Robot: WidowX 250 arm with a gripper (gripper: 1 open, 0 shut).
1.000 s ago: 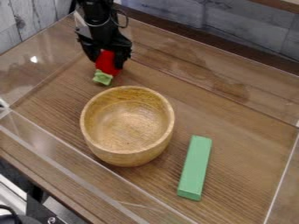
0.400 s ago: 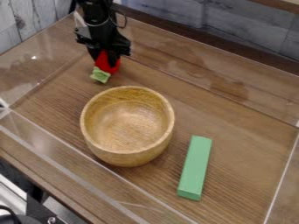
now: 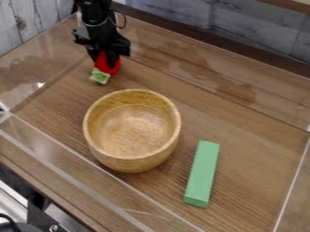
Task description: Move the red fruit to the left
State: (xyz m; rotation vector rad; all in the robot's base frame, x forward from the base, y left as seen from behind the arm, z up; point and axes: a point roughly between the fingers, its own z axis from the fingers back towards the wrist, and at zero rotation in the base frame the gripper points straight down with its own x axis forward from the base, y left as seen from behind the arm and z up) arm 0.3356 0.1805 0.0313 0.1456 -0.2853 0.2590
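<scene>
Compared with a second earlier, the black robot gripper [image 3: 107, 61] and the small glossy red toy strawberry with a pale green leafy cap [image 3: 104, 67] are found slightly further left and higher in the view; the bowl and block are unmoved. The jaws are narrowed around the strawberry's red body, which appears gripped, its green cap sticking out lower left, just above the wood-grain counter [image 3: 230, 100] near the far left corner. One strawberry, one round light wooden bowl [image 3: 132, 130] and one long flat green block [image 3: 202, 172] are counted.
</scene>
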